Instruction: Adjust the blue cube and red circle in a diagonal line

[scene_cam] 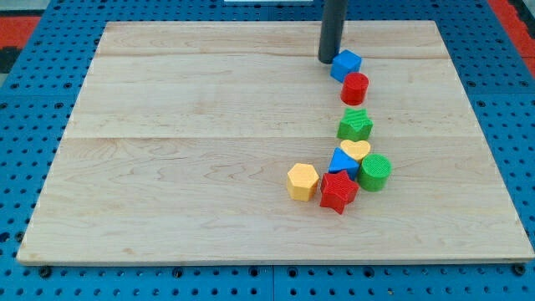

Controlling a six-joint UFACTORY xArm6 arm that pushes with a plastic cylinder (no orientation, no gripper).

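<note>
From where I stand, the rod's tip sits on the desk near the view's top, touching or just beside the blue cube on its left. There is no hand on this arm, only that bare rod, so nothing is open or clamped. The red circle lies just below and slightly right of the cube, apparently touching it, so the pair already slants down toward the right. I judge the job nearly done; perhaps a small nudge remains.

Further down sit a green star, yellow heart, green cylinder, red star and yellow hexagon. A blue block is partly hidden among them, and the arm above is cut off.
</note>
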